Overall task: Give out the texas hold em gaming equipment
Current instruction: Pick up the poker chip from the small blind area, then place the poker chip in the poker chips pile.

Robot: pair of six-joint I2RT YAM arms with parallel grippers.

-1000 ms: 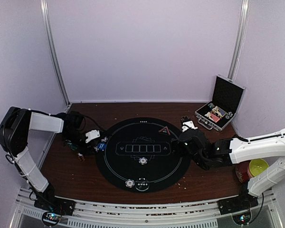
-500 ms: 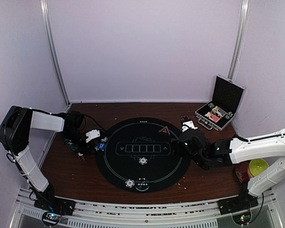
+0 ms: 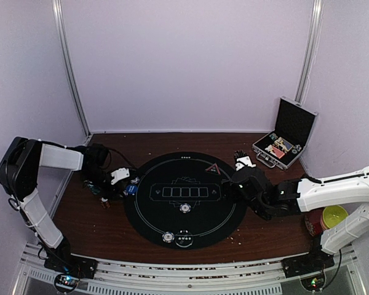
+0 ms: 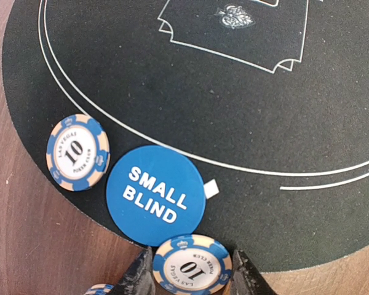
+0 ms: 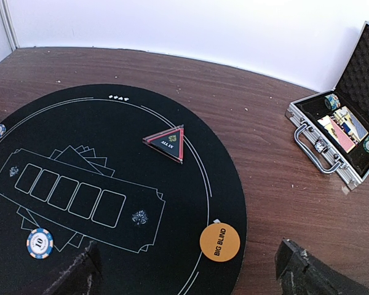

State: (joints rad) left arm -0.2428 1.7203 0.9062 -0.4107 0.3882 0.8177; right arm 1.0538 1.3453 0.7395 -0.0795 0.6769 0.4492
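A blue-and-cream poker chip (image 4: 192,265) marked 10 sits between my left gripper's (image 4: 192,276) fingers, which press on both its sides at the left rim of the round black mat (image 4: 264,110). Just beyond it lies the blue SMALL BLIND disc (image 4: 155,195), and a second chip (image 4: 78,153) to its left. My right gripper (image 5: 187,276) hangs open above the mat's right side, nothing between its fingers. Under it lie the orange BIG BLIND disc (image 5: 220,241) and the red triangle marker (image 5: 167,142). Two more chips (image 3: 184,208) (image 3: 168,236) rest on the mat. No cards show on the mat.
An open silver-edged black case (image 3: 286,138) holding chips and cards stands at the back right. Red and yellow bowls (image 3: 328,218) sit by the right arm. Another chip's edge (image 4: 98,289) shows on the wooden table beside my left fingers.
My left jaws have closed in on the poker chip. Both arms and everything else stay where they were.
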